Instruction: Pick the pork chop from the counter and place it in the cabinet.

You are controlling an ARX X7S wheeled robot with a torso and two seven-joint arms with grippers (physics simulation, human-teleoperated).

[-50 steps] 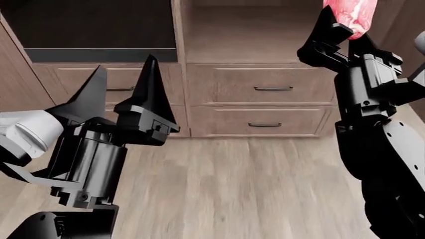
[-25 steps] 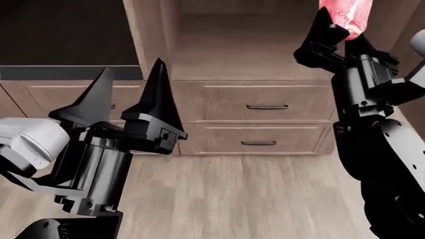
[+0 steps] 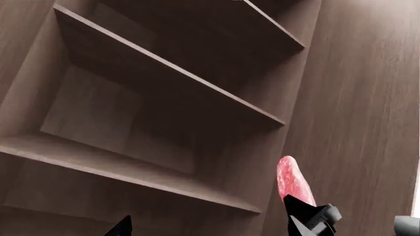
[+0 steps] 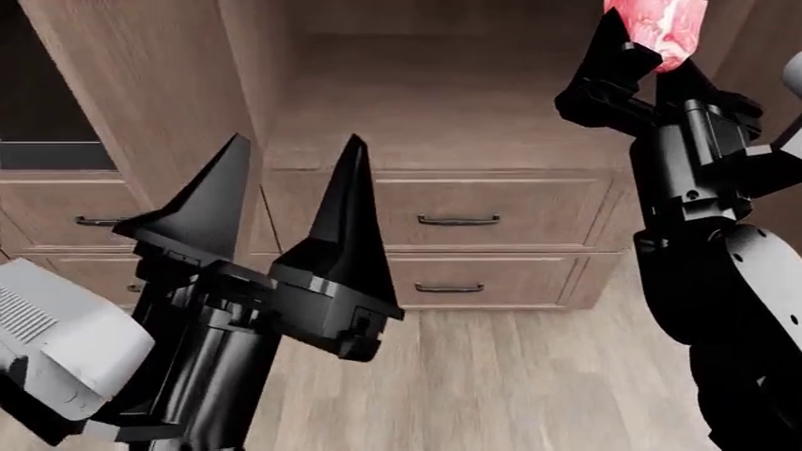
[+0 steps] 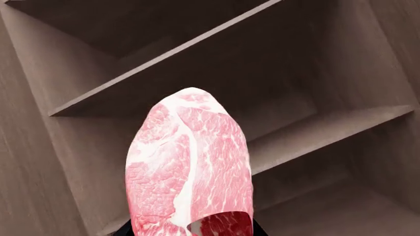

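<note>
R claw [image 4: 637, 68] is clamped on the chop [image 4: 655, 26], held by its lower end so most of the slab sticks up clear of the fingers. That grip looks deliberate: free end leads, so it can go onto a shelf first w/o the fingers fouling the wood. R wrist view confirms it. The chop [image 5: 190, 172] fills the middle of that view, standing up out of the jaws, w/ dark shelves [image 5: 196, 59] beyond it, apart from them, no contact.

Chop location: off the counter, in the air, raised in front of the cabinet [image 4: 439, 103] opening, above the drawers [image 4: 457, 221]. Not yet on any shelf. Counter not in view.

L claw [image 4: 291, 188]: fingers spread, nothing between them. It sits low and to the L side, pointing up toward the cabinet, near the side panel. Judged as parked out of the R arm's path; it has no job in this step. Its wrist view shows the shelves [image 3: 164, 73] from below and the chop [image 3: 292, 179] beside the R fingers.

Step in hand, by judgement: transport still under way, insertion pending. Next move needs a reach fwd into the bay, then a release over a shelf board. Risk: the tall upright slab may clip a shelf edge or tip on release.
</note>
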